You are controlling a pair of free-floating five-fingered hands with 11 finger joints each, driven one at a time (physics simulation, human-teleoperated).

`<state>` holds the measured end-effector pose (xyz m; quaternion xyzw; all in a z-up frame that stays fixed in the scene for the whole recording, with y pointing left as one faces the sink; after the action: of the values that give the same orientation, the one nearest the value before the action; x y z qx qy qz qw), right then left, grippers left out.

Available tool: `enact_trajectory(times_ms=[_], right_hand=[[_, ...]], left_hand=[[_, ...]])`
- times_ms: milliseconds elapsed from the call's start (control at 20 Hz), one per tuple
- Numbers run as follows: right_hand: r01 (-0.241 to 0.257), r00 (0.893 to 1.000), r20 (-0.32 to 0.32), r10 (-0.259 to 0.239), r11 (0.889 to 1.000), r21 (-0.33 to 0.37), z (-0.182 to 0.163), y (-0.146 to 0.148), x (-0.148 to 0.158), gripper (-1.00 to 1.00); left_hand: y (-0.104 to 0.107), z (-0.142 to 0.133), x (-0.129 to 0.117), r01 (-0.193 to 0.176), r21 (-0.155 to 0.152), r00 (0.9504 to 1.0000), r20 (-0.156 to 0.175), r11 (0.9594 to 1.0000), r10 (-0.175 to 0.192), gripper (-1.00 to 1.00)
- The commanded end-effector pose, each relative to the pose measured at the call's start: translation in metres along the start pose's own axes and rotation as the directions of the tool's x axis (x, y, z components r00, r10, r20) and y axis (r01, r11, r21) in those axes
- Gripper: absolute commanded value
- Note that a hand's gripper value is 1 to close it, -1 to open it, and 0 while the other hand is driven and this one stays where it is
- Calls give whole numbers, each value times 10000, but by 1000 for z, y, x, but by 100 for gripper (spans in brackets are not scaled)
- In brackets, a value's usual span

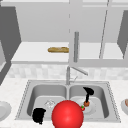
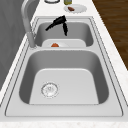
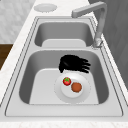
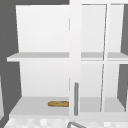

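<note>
My right hand (image 1: 88, 91) hangs in the right basin over a white plate (image 1: 93, 109), fingers straight and pointing toward the back of the sink, above a brown round food (image 1: 86, 103) beside a strawberry (image 1: 82, 108). From the right side, this hand (image 3: 72, 63) is at the plate's (image 3: 58, 93) far edge, with the strawberry (image 3: 66, 81) and the brown food (image 3: 76, 87) lying free. From the left side, the hand (image 2: 58, 22) spreads above the plate (image 2: 63, 44). My left hand (image 1: 38, 115) floats nearer the front camera, in line with the left basin's front rim. A large red ball (image 1: 67, 114) floats close to the front camera.
The faucet (image 1: 68, 75) rises between the basins, spout toward the right one. A drain (image 2: 49, 89) marks the left basin. A bread loaf (image 4: 58, 103) lies on the cabinet's bottom shelf. One plate (image 1: 3, 110) rests on the left counter, and another with food (image 2: 74, 8) on the right.
</note>
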<state>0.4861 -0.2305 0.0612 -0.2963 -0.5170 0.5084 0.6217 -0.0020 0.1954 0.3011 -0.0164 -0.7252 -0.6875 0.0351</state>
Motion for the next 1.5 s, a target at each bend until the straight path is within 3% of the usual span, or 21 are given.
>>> enact_trajectory(times_ms=[0, 400, 700, 900, 950, 1350, 1400, 1450], right_hand=[[-275, 9967, 733, 344, 9953, -925, 1, -7, 9, -100], [-235, 9828, 1717, 675, 9690, -2461, 2, -21, 27, -100], [-202, 9680, 2265, 1081, 9332, -3588, 0, -32, 41, -100], [-198, 9646, 2303, 1281, 9067, -4214, -3, -45, 53, -100], [-180, 9633, 2400, 1205, 9207, -3899, -7, -58, 51, -100], [-460, 9512, 2590, 1676, 9071, -4183, -15, -98, 69, -100], [-522, 9537, 2498, 1676, 9100, -4114, -16, -99, 73, -100], [-472, 9578, 2443, 1514, 9214, -3859, -16, -98, 74, -100]], left_hand=[[0, 0, 0, 0, 0, 10000, 0, 10000, 0, 0], [0, 0, 0, 0, 0, 10000, 0, 10000, 0, 0], [0, 0, 0, 0, 0, 10000, 0, 10000, 0, 0], [0, 0, 0, 0, 0, 10000, 0, 10000, 0, 0], [0, 0, 0, 0, 0, 10000, 0, 10000, 0, 0], [0, 0, 0, 0, 0, 10000, 0, 10000, 0, 0], [0, 0, 0, 0, 0, 10000, 0, 10000, 0, 0], [0, 0, 0, 0, 0, 10000, 0, 10000, 0, 0]])
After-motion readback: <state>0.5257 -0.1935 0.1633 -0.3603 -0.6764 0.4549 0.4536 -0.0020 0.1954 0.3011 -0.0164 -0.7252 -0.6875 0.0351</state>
